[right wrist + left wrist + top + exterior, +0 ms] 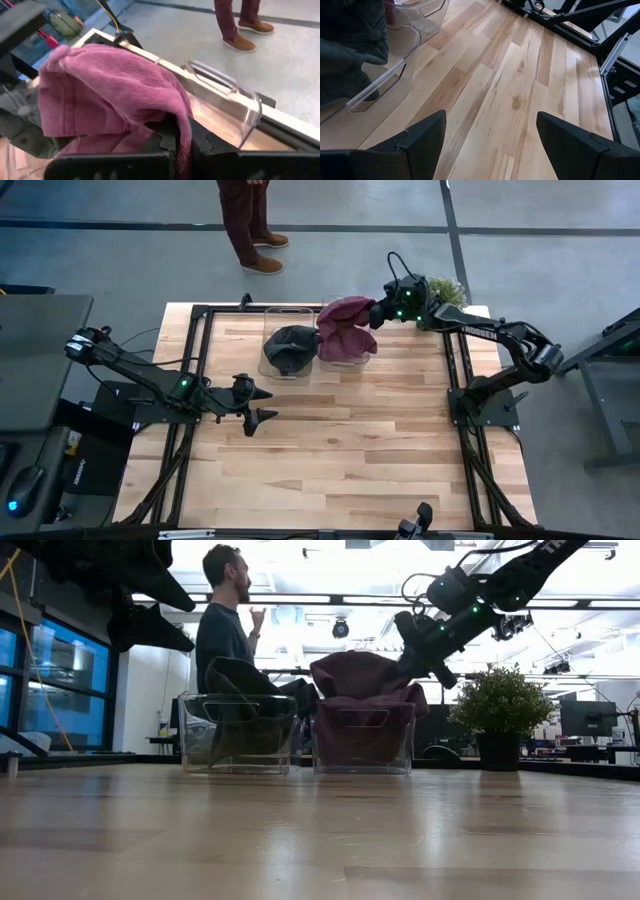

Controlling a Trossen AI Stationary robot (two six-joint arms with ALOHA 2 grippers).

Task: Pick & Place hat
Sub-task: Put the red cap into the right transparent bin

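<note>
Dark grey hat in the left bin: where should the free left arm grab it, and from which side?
Judging by its pose, take the dark grey hat by the crumpled fabric above the clear bin's rim, descending from above; the walls block side approaches. The left gripper, jaws open, hovers nearby.

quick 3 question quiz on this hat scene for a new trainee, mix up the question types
1. True or false: the right gripper is shut on the maroon hat.
2. Multiple choice: the dark grey hat lies
A. on the bare wooden table
B. in the left clear bin
C. in the left gripper
3. Fill in: the left gripper hangs open above the ___, holding nothing.

Key
1. True; the hat is pinched above the right clear bin.
2. B
3. table
</note>
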